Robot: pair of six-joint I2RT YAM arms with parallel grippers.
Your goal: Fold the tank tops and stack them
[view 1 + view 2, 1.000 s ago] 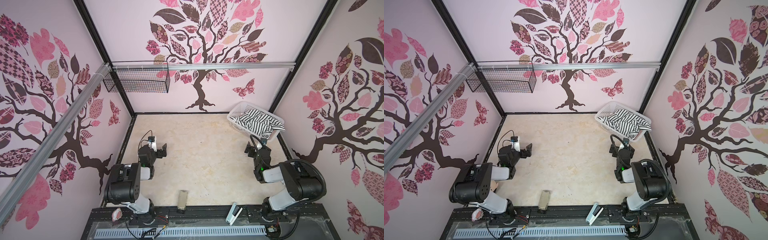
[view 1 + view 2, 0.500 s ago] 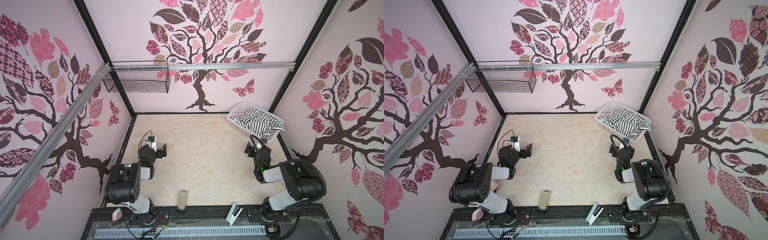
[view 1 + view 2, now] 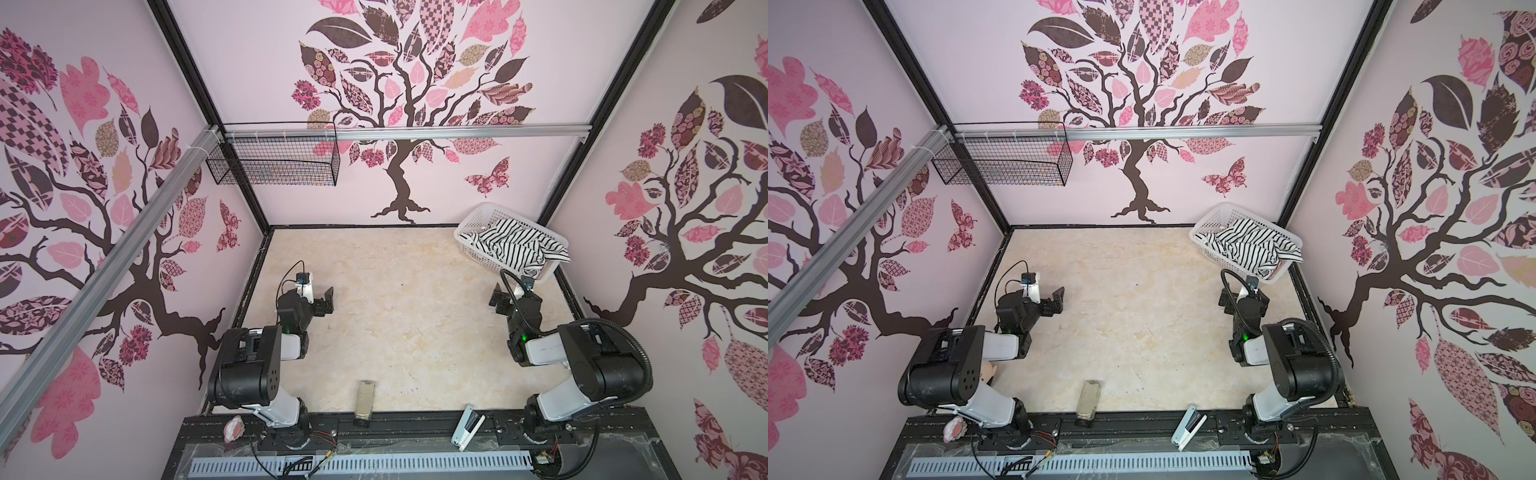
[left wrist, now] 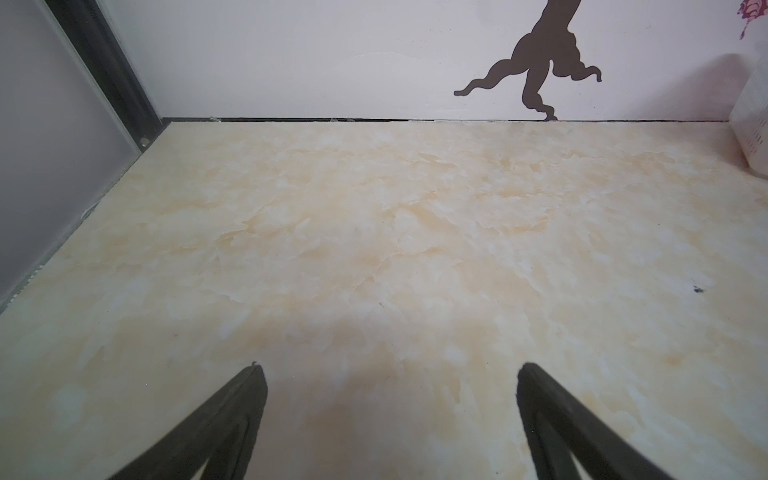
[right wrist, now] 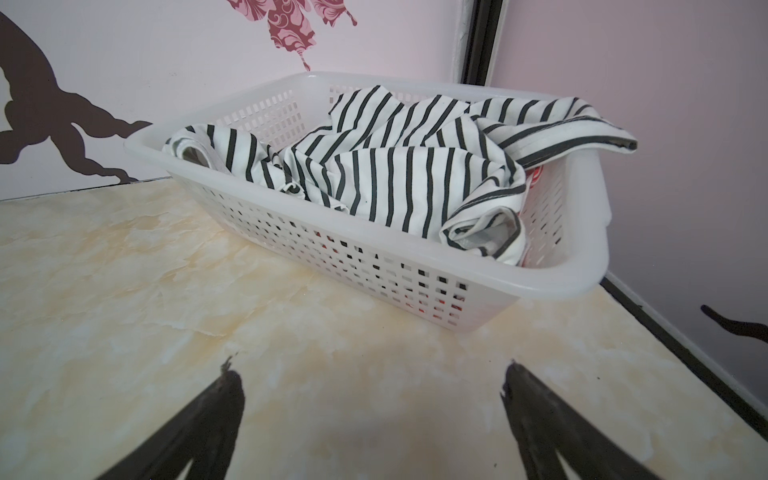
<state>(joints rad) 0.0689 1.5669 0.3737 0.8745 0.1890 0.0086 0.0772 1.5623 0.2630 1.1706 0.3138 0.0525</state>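
Observation:
A black-and-white striped tank top (image 3: 515, 245) (image 3: 1250, 245) (image 5: 395, 166) lies crumpled in a white lattice basket (image 3: 469, 224) (image 3: 1204, 226) (image 5: 291, 232) at the table's back right corner, one edge draped over the rim. Red fabric (image 5: 535, 174) peeks out beneath it and shows through the basket holes; I cannot tell its shape. My right gripper (image 3: 513, 294) (image 3: 1244, 298) (image 5: 370, 368) hovers open just in front of the basket, holding nothing. My left gripper (image 3: 318, 297) (image 3: 1048, 301) (image 4: 386, 368) is open over bare table at the left, far from the basket.
The marbled beige table (image 3: 407, 316) is walled on three sides. A black wire basket (image 3: 274, 162) hangs on the back wall at left. A small grey block (image 3: 365, 399) lies at the front edge, and a white clip-like object (image 3: 467, 428) rests on the black front rail.

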